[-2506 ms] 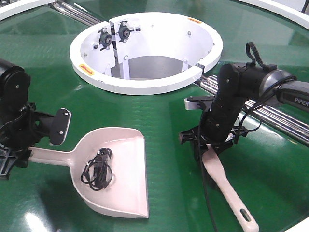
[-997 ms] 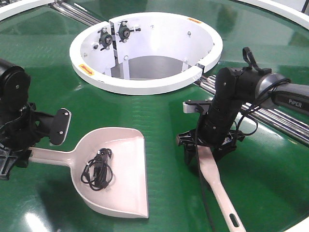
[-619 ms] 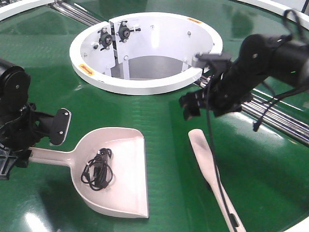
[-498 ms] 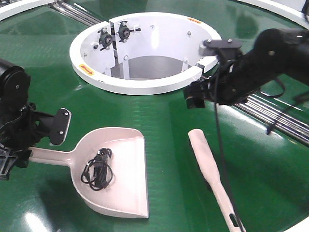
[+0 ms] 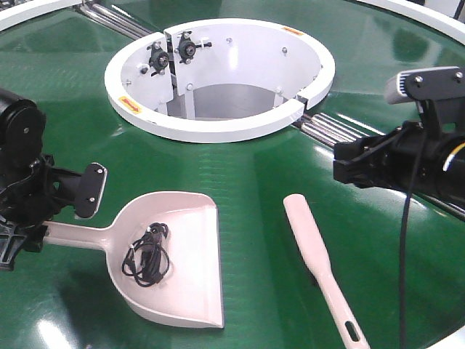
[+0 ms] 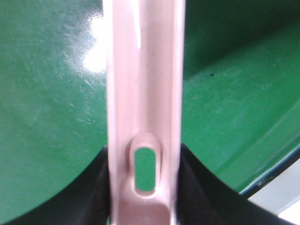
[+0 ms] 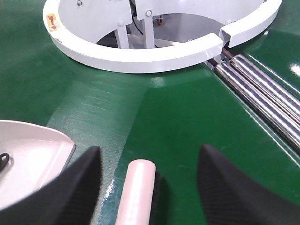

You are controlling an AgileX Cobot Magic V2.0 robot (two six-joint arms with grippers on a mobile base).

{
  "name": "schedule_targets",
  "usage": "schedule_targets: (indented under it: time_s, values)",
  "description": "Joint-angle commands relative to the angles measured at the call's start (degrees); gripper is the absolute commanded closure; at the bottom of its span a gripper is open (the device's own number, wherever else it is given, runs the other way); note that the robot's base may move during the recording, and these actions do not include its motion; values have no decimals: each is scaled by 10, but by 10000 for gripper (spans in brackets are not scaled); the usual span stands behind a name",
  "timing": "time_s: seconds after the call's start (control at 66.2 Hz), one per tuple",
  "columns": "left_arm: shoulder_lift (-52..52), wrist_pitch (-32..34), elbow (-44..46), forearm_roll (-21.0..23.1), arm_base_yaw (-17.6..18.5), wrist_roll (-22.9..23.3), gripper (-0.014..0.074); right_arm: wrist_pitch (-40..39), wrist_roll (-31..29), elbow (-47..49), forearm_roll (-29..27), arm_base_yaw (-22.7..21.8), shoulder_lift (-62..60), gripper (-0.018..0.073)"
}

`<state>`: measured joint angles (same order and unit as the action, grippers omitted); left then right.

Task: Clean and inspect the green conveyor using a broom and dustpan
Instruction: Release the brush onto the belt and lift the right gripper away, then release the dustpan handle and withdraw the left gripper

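Front view w/ L and R wrist views. The green conveyor (image 5: 240,167) fills nearly every frame: glossy dark-green belt, curved, w/ pale glare patches. It is split by shiny steel rollers (image 5: 323,133) running from frame ctr toward the right edge. A white outer rim (image 5: 29,11) shows in the top corners.

Upper ctr: white ring housing (image 5: 218,133), open in the middle, w/ two black bearing mounts (image 5: 171,52) on its inner wall. Small yellow-red stickers (image 5: 129,103) sit on the ring's top edge; print too small to read.

Lower left: the dustpan (image 5: 192,254), pale pinkish-beige, flat on the belt. Straight front edge faces lower right; handle runs toward the left edge. A tangled black cord (image 5: 149,254) lies inside the pan. The left gripper (image 6: 143,187) is clamped on the handle by its hang hole, black fingers (image 6: 93,197) pressed to both sides.

Lower right of ctr: the broom (image 5: 309,233), same pale plastic, flat on the belt. Rounded paddle head points to upper left; thin handle w/ slotted hole reaches the bottom edge. It lies near the dustpan, not touching.

Right edge, mid-height: right gripper (image 5: 340,163), jaws spread wide and empty, up and right of the broom head, clear of it. In the R wrist view the head's tip appears between the two fingers.
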<state>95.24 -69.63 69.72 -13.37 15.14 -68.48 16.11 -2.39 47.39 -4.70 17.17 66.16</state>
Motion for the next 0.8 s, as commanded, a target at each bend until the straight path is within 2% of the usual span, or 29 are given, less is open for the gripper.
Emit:
schedule_targets:
  time_s: [0.0,0.121,0.785]
  values:
    - [-21,-17,11,4,6,-8,619,-33,-6,10,3,-1,-28,335]
    - [-21,-17,11,4,6,-8,619,-36,-7,10,3,-1,-37,577]
    - [-21,-17,11,4,6,-8,619,-40,-7,10,2,-1,-37,569]
